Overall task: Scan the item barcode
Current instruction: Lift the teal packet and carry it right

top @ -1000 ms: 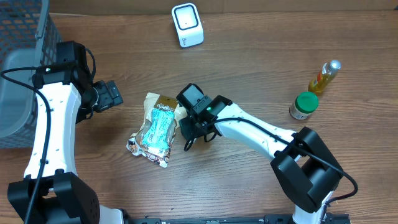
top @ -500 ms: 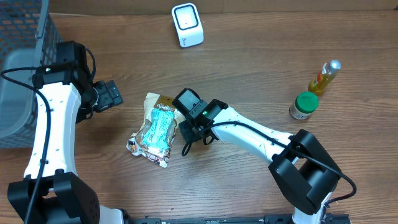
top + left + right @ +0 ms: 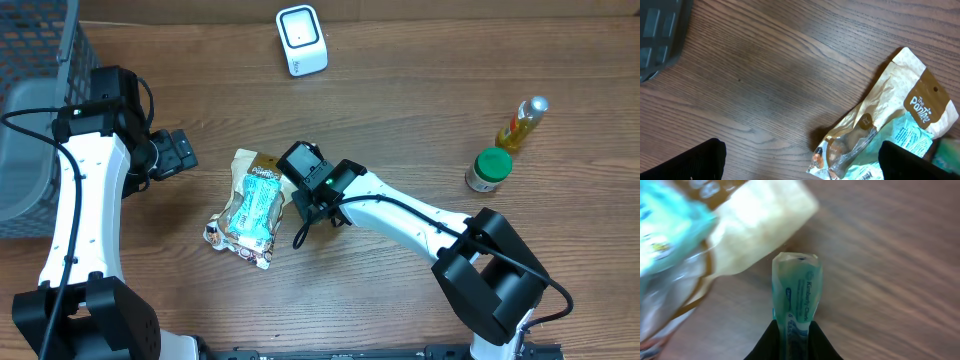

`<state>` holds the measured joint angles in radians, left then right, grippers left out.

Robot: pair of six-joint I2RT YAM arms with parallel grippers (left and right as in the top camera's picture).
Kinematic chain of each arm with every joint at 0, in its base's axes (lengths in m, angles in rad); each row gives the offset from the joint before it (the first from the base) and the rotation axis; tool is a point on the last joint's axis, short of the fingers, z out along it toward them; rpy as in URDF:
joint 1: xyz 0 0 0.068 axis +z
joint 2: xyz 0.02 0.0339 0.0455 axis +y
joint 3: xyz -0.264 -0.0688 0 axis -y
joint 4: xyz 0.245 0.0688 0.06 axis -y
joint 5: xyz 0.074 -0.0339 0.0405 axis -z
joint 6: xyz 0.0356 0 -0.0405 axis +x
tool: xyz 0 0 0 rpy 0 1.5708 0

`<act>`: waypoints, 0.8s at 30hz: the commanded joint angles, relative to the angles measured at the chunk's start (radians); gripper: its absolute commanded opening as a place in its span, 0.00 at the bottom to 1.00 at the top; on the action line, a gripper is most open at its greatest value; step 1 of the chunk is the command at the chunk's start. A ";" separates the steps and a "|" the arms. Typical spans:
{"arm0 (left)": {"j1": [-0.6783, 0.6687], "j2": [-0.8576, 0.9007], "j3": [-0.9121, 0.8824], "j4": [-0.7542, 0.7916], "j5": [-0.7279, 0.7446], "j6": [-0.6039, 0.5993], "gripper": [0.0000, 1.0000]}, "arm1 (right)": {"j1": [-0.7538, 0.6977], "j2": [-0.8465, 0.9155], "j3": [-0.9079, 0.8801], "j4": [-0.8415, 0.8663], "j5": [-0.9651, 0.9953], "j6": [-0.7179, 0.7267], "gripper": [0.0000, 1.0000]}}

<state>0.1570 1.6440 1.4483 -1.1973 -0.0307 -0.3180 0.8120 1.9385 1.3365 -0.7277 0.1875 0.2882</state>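
Teal packet (image 3: 796, 297) sits clamped between the right jaws (left jaws gape), beside snack bag (image 3: 250, 205).

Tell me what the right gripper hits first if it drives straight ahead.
Likely the beige-and-teal crinkled snack pouch, just beyond the thin teal plastic packet pinched in the right gripper; depth is unclear.

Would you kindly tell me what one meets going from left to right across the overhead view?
Grey basket → left hand → snack bag → white scanner → green-lidded jar → yellow bottle. The right hand, shut on a teal packet, overlaps bag and scanner, so I omit it.
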 commanded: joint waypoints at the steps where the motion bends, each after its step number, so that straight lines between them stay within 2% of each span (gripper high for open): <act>1: 0.000 0.003 0.005 0.001 -0.002 0.000 1.00 | -0.013 -0.001 -0.002 -0.004 0.174 0.023 0.13; 9: 0.000 0.003 0.005 0.001 -0.002 0.000 1.00 | -0.099 -0.001 -0.002 -0.035 0.219 0.082 0.15; 18: 0.000 0.003 0.005 0.001 -0.002 0.000 1.00 | -0.165 -0.001 -0.002 -0.065 0.211 0.083 0.18; 24: 0.000 0.003 0.005 0.001 -0.002 0.000 1.00 | -0.167 -0.001 -0.002 -0.060 0.131 0.082 0.26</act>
<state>0.1570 1.6440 1.4483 -1.1973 -0.0303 -0.3180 0.6483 1.9385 1.3365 -0.7944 0.3607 0.3637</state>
